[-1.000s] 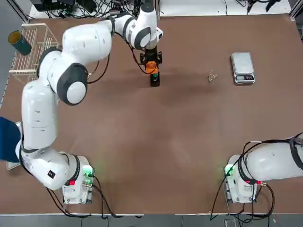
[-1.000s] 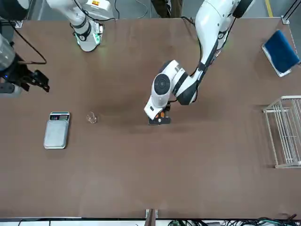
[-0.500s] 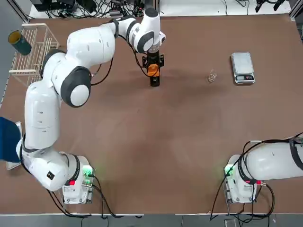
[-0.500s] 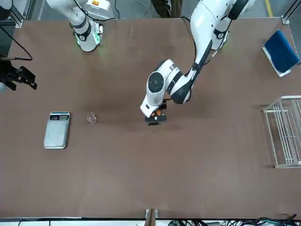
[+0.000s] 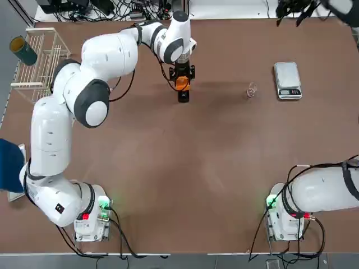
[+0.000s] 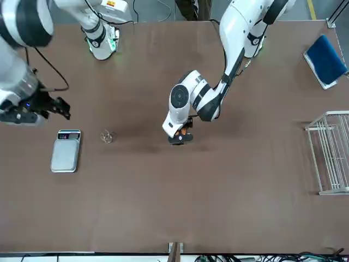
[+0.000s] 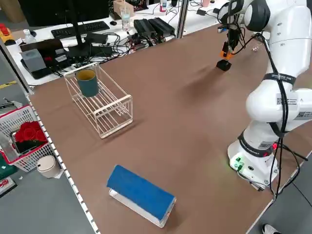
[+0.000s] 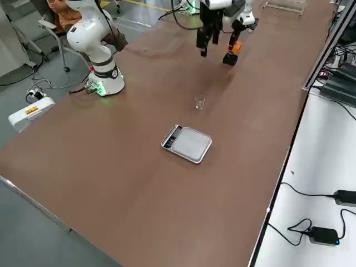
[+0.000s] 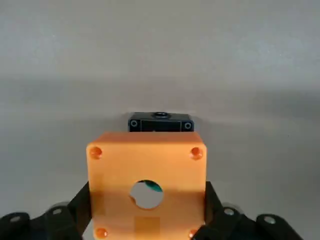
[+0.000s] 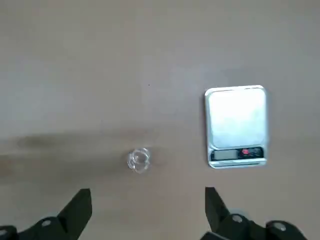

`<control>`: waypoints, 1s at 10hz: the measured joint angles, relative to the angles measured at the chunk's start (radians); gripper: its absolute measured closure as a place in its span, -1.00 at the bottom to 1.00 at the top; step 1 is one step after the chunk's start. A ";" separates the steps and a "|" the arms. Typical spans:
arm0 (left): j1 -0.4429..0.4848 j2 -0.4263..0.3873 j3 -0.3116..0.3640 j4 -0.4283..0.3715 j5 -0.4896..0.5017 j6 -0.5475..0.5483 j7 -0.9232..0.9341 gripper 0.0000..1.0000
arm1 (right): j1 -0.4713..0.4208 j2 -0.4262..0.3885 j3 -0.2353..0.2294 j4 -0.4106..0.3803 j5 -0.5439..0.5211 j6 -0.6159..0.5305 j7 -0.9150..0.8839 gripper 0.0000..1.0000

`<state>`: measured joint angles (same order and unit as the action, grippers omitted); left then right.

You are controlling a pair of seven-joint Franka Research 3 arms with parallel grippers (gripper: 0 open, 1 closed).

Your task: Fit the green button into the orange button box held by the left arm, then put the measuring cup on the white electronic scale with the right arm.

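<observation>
My left gripper (image 5: 180, 80) hangs at the far middle of the table, shut on the orange button box (image 9: 146, 175). The box hovers with a black block (image 9: 160, 122) attached under it. A sliver of green (image 9: 154, 187) shows through the box's round hole; the green button itself I cannot make out. My right gripper (image 5: 293, 9) is open above the table's far right edge. In its wrist view the clear measuring cup (image 10: 138, 160) and the white scale (image 10: 236, 122) lie below it, side by side and apart. Nothing is between its fingers.
A wire rack (image 5: 39, 56) with a dark green cup (image 5: 23, 50) stands at the far left. A blue pad (image 5: 8, 165) lies at the left edge. The cup (image 5: 251, 89) sits a little left of the scale (image 5: 287, 80).
My right gripper has swung in along the far edge, leftward toward the cup and scale. The left gripper with the orange box has barely shifted.
</observation>
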<state>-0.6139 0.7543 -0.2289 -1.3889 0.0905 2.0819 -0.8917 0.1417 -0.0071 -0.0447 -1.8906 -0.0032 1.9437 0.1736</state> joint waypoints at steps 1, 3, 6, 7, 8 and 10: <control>-0.002 0.006 0.000 0.002 0.000 0.004 0.000 -0.74 | 0.000 0.016 0.011 -0.081 0.002 0.096 0.029 -1.00; -0.015 0.019 0.012 0.002 0.001 0.016 -0.004 -0.74 | 0.000 0.061 0.029 -0.216 0.004 0.283 0.058 -1.00; -0.018 0.023 0.015 0.006 0.001 0.019 -0.004 -0.74 | 0.003 0.150 0.077 -0.326 0.004 0.489 0.124 -0.99; -0.018 0.023 0.015 0.007 0.001 0.019 -0.004 -0.74 | 0.003 0.183 0.083 -0.329 0.004 0.520 0.133 -0.96; -0.018 0.025 0.016 0.007 0.001 0.020 -0.004 -0.74 | 0.005 0.214 0.087 -0.330 0.004 0.546 0.137 -0.96; -0.018 0.029 0.016 0.007 0.001 0.026 -0.004 -0.74 | 0.019 0.263 0.093 -0.332 0.004 0.588 0.156 -0.90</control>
<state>-0.6322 0.7837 -0.2130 -1.3821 0.0918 2.1079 -0.8956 0.1608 0.2561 0.0479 -2.2221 0.0007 2.5317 0.3295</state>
